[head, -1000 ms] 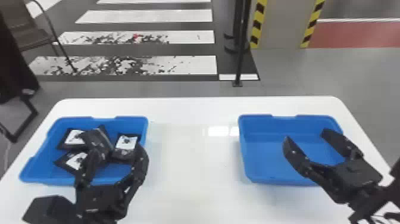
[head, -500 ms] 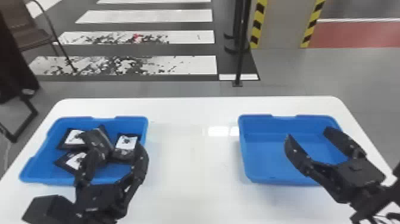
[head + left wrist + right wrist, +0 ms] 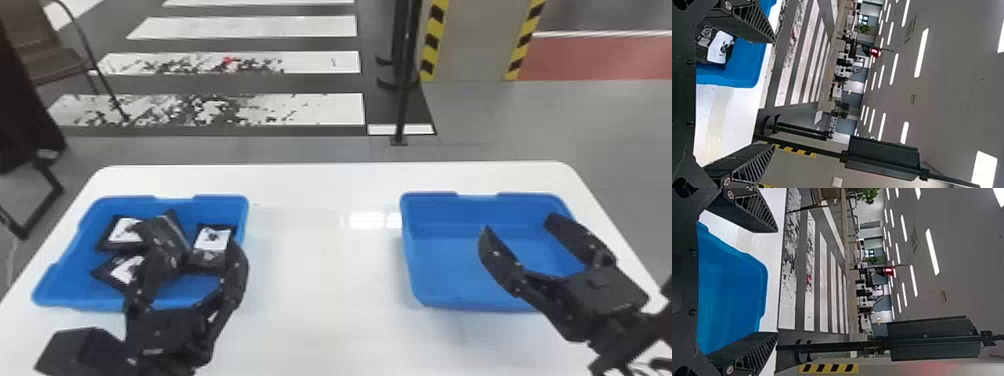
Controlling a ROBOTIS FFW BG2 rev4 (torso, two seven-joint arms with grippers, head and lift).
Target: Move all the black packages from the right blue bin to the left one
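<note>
Nothing clearly being shifted since the earlier frame; both arms are being kept in near the same poses. All visible black packages are being held in the left bin, grouped in its middle and far part. Left tool is being poised over that bin's near side, spread wide, nothing being pinched. Key relation: the pile is being placed just ahead of and beneath the left tool, so it's being judged left-arm territory; the right arm is being parked well apart. One tilted package is being partly covered by the left tool in the head view, its long axis being pointed roughly toward that arm; contact can't be told. Right tool is being held over the right bin, also spread, nothing being gripped. Transfer is being judged complete; a lift and back-off is being called for, left side slowly, in case the tilted package is being snagged. Both bins are being carried by a white worktop. Beyond it, a striped crossing, a chair, a black post and a hazard-taped column are being seen.
</note>
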